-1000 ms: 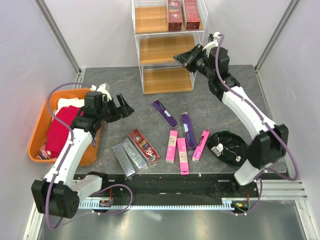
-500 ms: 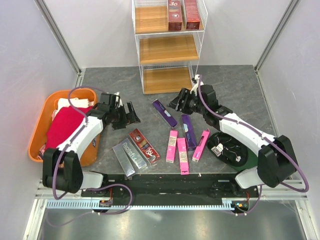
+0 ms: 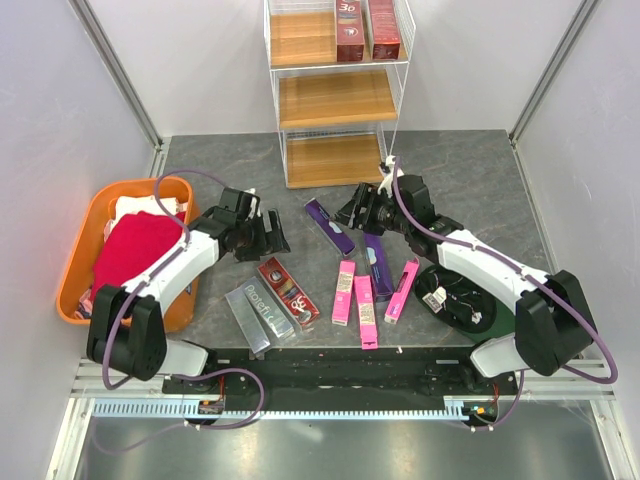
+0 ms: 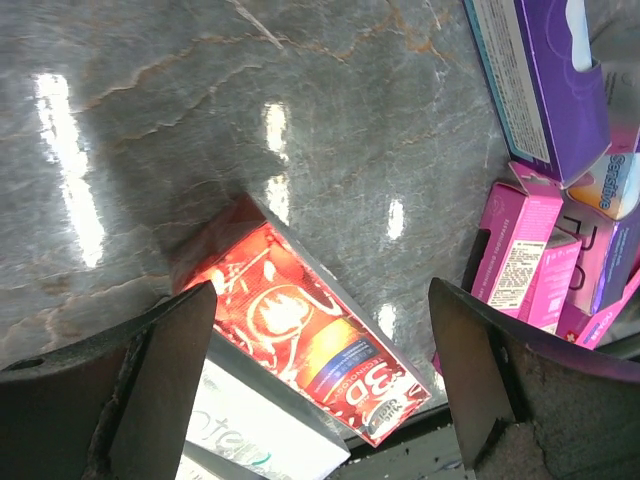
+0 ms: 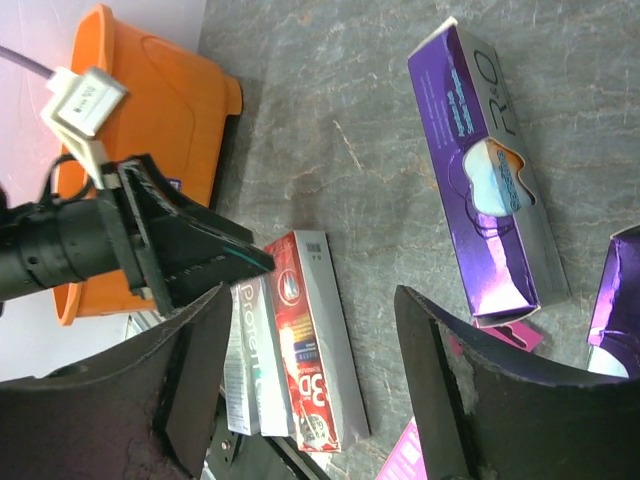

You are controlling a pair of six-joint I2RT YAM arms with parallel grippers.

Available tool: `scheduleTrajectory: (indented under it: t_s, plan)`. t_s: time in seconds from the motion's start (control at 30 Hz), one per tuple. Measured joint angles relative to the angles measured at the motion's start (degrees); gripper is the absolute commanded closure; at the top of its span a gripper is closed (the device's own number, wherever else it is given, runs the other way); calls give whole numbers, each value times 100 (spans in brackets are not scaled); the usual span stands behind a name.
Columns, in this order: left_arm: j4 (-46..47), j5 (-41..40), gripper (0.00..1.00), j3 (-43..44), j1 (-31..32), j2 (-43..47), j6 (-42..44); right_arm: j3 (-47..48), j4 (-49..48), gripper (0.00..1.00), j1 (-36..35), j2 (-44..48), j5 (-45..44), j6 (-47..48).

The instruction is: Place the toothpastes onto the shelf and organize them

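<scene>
Two red toothpastes (image 3: 352, 30) stand on the top tier of the white wire shelf (image 3: 336, 98). The other toothpastes lie on the table: a red box (image 3: 288, 292) beside two silver ones (image 3: 258, 316), two purple ones (image 3: 329, 226), and three pink ones (image 3: 366, 310). My left gripper (image 3: 262, 235) hovers open just above the red box (image 4: 300, 340), with nothing between its fingers (image 4: 150, 380). Over the far purple box (image 5: 490, 170), my right gripper (image 3: 350, 212) is open and empty too.
An orange tub (image 3: 75, 262) holding a red cloth (image 3: 130, 250) sits at the left, close behind my left arm. A black dish (image 3: 455, 295) with small parts lies at the right, under my right forearm. The shelf's middle and bottom tiers are bare wood.
My right arm has come down from the shelf's height to well above the purple boxes, and its jaws have opened. My left gripper has moved right, toward the red box.
</scene>
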State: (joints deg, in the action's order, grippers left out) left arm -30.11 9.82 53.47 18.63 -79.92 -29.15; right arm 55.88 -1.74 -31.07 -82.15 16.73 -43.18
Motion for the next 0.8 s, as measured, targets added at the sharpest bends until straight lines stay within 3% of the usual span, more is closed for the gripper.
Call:
scheduleTrajectory:
  t_s: [0.47,0.8]
  plan:
    - [-201,-553,5,-175,232,195,-146,-208,-81,19,0,-9,105,-4]
    - [-232,-671,5,-212,328,-380,-149,-208,-83,18,0,-24,107,-2]
